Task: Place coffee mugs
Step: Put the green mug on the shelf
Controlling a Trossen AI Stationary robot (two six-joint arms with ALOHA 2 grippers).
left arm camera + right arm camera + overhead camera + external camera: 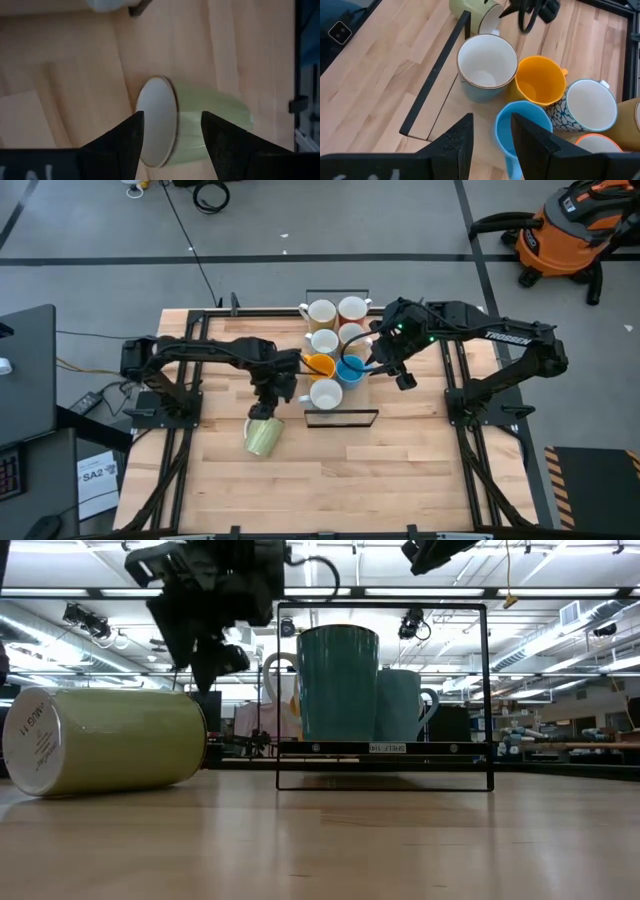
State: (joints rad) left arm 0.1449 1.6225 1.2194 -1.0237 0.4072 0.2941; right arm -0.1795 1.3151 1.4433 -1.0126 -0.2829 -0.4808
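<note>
A pale green mug [263, 437] lies on its side on the table, near of the black frame [340, 418]; its white mouth [157, 120] faces my left wrist camera. My left gripper [268, 402] hangs open just above it [210, 665], fingers to either side of the rim, touching nothing. Several mugs stand upright in the frame: teal [325, 393], orange [319, 365], blue [350, 368], white-and-blue patterned [590, 107], tan [321, 313], red-orange [352, 310]. My right gripper [385, 368] is open, raised over the blue mug's [520, 125] rim [440, 552].
The black wire frame [385, 775] stands upright around the mugs mid-table. Bare wood lies near of the frame and to the green mug's right [400, 470]. Both arm bases sit at the table's left and right sides. An orange vacuum [570, 230] stands on the floor beyond.
</note>
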